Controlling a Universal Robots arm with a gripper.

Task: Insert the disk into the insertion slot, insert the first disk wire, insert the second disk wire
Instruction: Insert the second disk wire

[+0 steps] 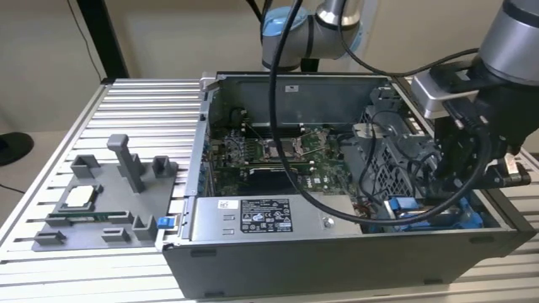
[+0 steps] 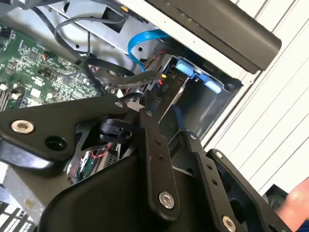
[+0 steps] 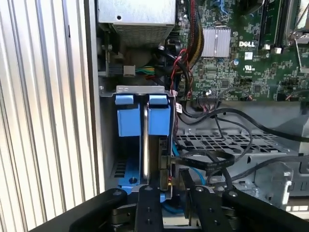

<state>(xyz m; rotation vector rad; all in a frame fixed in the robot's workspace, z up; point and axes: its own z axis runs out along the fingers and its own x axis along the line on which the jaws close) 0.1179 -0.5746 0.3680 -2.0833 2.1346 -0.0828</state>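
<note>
— Where is the end effector [image 1: 446, 183]?

— Just above the open grey metal computer case [image 1: 337, 262], at the case's near corner on the exterior view's right. The case lies on the ribbed aluminium table [image 1: 143, 101].

— And the disk?

— The flat silver hard drive with the bright blue frame [image 3: 158, 121] stands on edge in the grey-blue plastic drive bay [image 3: 120, 171], right against the case wall at that corner. The end effector is just beside it in both wrist views.

— Has it hold of anything?

— No, it grips nothing, though I cannot tell how far it is open. A flat black cable [image 2: 128, 79] runs right up to its tip.

— What crowds it?

— Plenty. A loose tangle of black wires [image 3: 212, 162] lies over the perforated grey metal cage [image 3: 227, 145] next to the bay, and a curved blue ribbon cable [image 2: 145, 38] loops near the case rim. The green motherboard [image 1: 269, 151] is in the middle of the case; the grey labelled power supply box [image 1: 252, 218] sits along the near wall. Well apart, near the table's edge on the exterior view's left, stands a grey plastic fixture [image 1: 101, 202].
</note>
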